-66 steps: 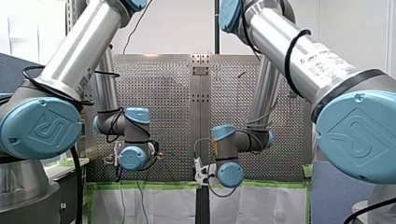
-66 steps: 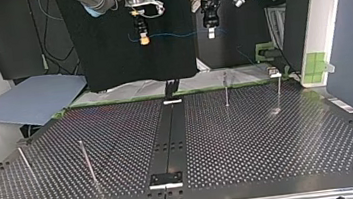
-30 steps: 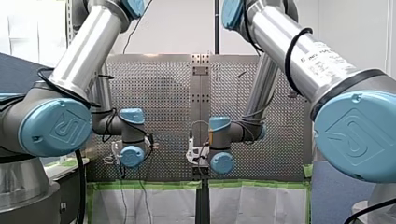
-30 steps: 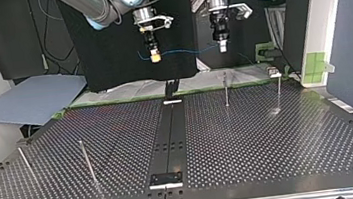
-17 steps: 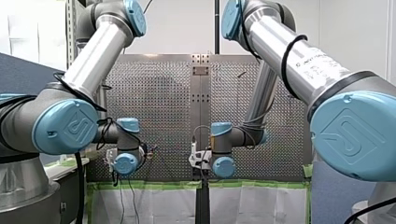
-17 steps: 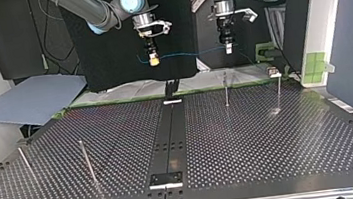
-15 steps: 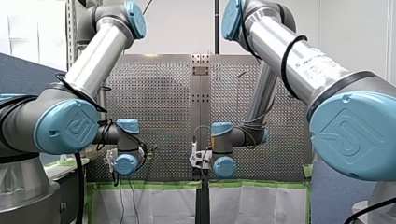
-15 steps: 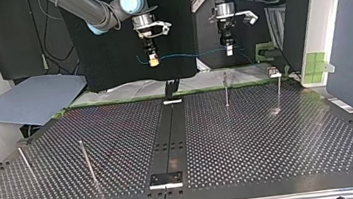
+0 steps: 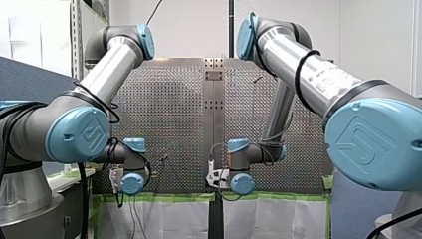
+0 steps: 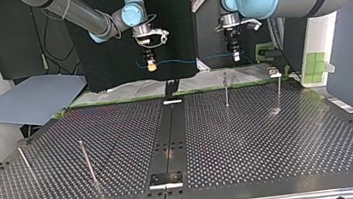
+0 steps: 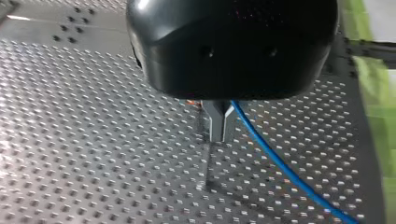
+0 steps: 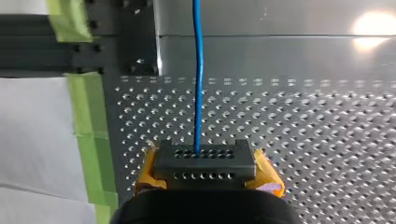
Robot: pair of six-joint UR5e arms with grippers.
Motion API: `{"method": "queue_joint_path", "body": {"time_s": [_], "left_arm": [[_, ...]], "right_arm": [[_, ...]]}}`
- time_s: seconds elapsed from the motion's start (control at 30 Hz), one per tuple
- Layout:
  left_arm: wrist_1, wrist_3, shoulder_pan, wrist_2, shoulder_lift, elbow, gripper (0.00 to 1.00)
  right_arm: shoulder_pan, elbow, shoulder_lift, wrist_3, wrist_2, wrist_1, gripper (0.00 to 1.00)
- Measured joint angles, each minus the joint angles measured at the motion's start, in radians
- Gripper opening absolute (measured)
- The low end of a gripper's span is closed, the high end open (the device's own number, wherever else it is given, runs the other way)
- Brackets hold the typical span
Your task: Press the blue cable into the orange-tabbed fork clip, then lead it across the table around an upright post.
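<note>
Blue cable (image 12: 198, 70) over perforated table (image 10: 270, 144)

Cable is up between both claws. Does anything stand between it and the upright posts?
Nothing visible does. The blue cable hangs between my right claw and my left claw, above the table; only open air separates it from the nearest post.

Thin upright posts (image 10: 225, 88) on open table (image 10: 271, 155)
</note>
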Motion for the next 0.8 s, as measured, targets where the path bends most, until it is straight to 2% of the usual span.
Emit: {"method": "queue_joint_path", "body": {"time_s": [0.13, 0.27, 0.53, 0.8], "left_arm": [[-0.025, 0.0, 0.004, 0.021, -0.031, 0.027, 0.0], [-0.061, 0.001, 0.007, 0.044, -0.038, 0.063, 0.0], [-0.134, -0.008, 0.015, 0.053, -0.039, 0.141, 0.0], [-0.157, -0.01, 0.041, 0.05, -0.039, 0.176, 0.0]], "right_arm": [[-0.011, -0.036, 0.007, -0.004, -0.006, 0.036, 0.0], [-0.023, -0.076, 0.009, -0.014, -0.015, 0.068, 0.0], [-0.045, -0.096, 0.009, -0.026, -0.034, 0.076, 0.0], [-0.054, -0.096, 0.01, -0.033, -0.067, 0.074, 0.0]]}}
